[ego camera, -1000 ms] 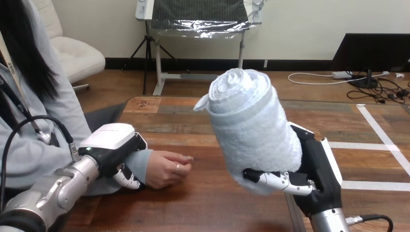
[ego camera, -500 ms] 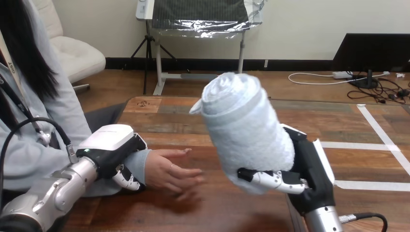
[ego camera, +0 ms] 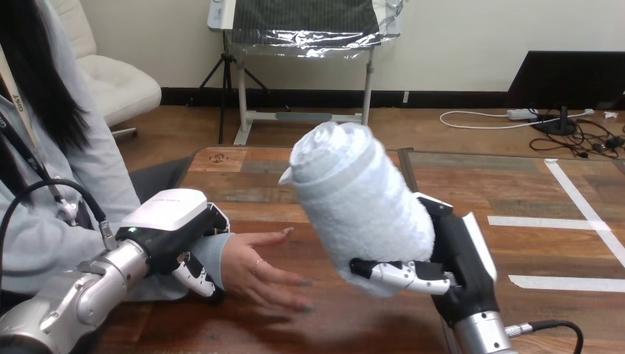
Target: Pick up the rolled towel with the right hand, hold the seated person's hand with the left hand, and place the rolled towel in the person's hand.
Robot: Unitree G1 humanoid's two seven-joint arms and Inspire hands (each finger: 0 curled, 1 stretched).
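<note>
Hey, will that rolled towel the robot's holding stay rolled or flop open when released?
Probably soft: the rolled towel bulges around the right hand's curled fingers. Likely light: it stands tilted above that grip without sagging. A loose corner sticks out near its top, so it may unroll.

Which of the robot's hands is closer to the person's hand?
Left. The left hand is curled round the wrist, right behind the person's hand. The right hand is off to the right, holding the rolled towel, apart from the person's hand.
</note>
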